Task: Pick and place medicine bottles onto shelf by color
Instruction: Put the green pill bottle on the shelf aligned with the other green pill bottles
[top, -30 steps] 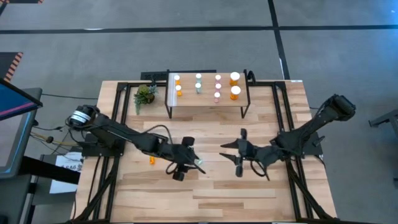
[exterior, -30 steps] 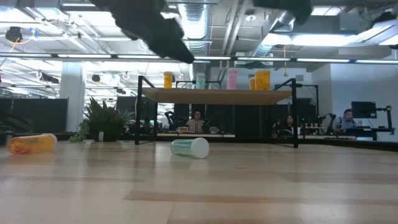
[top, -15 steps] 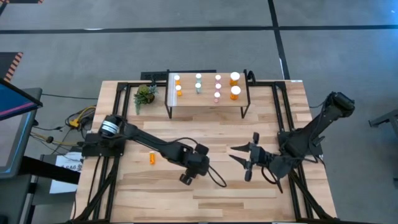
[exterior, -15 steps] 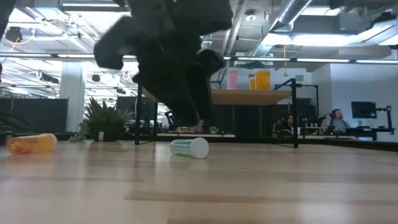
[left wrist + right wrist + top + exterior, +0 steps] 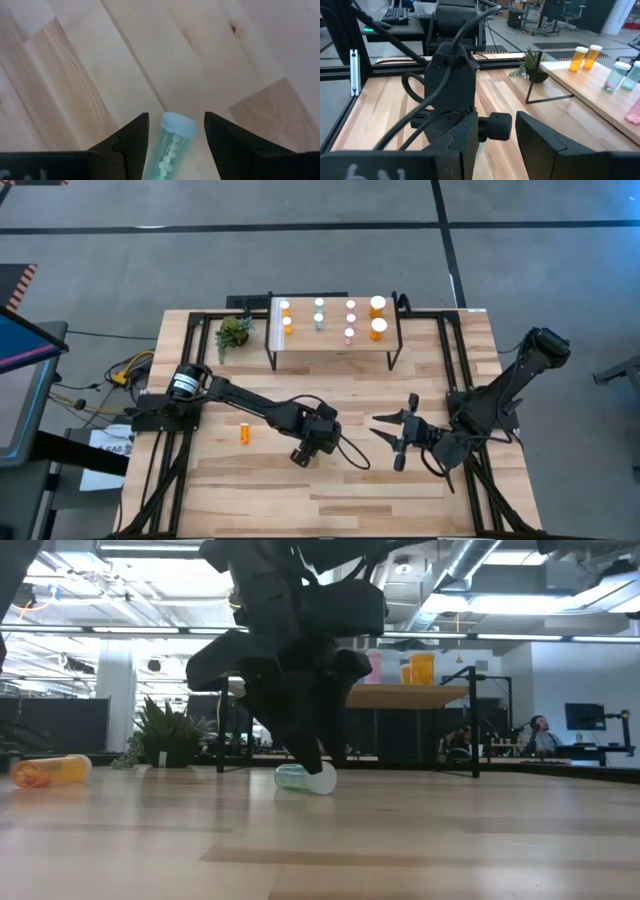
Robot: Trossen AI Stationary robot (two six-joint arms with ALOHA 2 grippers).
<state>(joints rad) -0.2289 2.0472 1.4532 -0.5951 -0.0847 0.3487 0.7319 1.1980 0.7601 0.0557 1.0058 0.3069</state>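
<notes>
The left gripper is hanging right over a teal bottle that's lying on its side on the wooden surface, near the middle. Its fingers are spread, sitting one on each side of the bottle with a gap showing on both sides, so not pinching it. The white cap is pointing away from the wrist camera. From the low view the dark gripper is coming down right at the bottle.

One orange bottle is lying on its side further toward the left arm's base, well apart from the teal one.

The shelf is sitting at the far edge of the surface with bottles standing on it: orange ones at one end, then teal, pink, and two bigger orange ones at the other end. A little potted plant is sitting just beside the shelf.

The right gripper is hovering over the surface on its own side, fingers parted, holding nothing.
</notes>
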